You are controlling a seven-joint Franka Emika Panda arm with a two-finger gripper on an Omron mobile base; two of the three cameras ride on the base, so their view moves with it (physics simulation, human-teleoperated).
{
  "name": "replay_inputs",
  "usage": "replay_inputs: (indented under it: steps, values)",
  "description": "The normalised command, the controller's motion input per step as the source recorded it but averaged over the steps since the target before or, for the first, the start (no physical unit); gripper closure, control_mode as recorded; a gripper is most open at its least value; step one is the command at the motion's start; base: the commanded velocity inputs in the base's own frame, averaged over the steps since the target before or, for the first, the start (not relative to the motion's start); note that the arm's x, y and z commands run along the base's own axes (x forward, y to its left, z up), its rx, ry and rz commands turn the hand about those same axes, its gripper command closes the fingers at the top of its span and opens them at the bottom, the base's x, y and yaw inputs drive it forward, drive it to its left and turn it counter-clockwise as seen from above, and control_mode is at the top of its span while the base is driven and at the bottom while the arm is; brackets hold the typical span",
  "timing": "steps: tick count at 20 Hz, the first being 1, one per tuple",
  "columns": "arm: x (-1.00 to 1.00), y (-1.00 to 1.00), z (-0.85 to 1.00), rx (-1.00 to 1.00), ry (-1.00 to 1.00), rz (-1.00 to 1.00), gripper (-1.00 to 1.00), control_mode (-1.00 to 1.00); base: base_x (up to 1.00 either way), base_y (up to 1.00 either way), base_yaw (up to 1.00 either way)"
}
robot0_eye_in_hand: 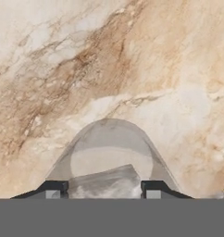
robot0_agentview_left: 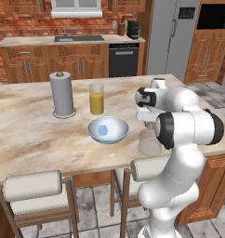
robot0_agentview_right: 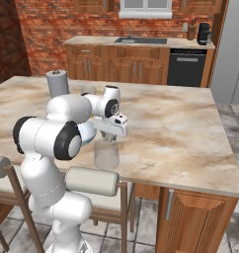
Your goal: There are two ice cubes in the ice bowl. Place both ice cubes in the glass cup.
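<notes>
My gripper (robot0_eye_in_hand: 103, 193) is shut on the whitish-grey ice cube (robot0_eye_in_hand: 104, 181), which sits between the two fingertips (robot0_eye_in_hand: 53, 190). Directly below it stands the glass cup (robot0_eye_in_hand: 84, 139), clear and short, its round mouth open toward the hand. From the base views the hand (robot0_agentview_right: 109, 129) hangs just over the glass cup (robot0_agentview_right: 106, 154) (robot0_agentview_left: 149, 142) near the counter's front edge. The ice bowl (robot0_agentview_left: 115, 135), pale blue-grey, stands left of the cup and holds the light blue ice cube (robot0_agentview_left: 103, 129). My arm hides part of the bowl (robot0_agentview_right: 87, 132) in the right base view.
A tall glass of orange juice (robot0_agentview_left: 96, 98) and a grey paper towel roll (robot0_agentview_left: 62, 94) stand behind the bowl. Padded stools (robot0_agentview_left: 33, 185) (robot0_agentview_right: 91, 181) are tucked under the marble counter's front edge (robot0_agentview_left: 63, 171). Bare counter stretches to the right (robot0_agentview_right: 180, 123).
</notes>
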Motion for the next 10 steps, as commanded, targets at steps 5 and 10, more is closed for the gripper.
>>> replay_inputs:
  steps: [5,10]
  values:
    - [0.21,0.04,-0.36,-0.01,0.00,0.00,1.00,-1.00,0.00,0.00,0.00]
    - [0.03,0.01,-0.34,0.00,0.00,0.00,1.00,-1.00,0.00,0.00,0.00]
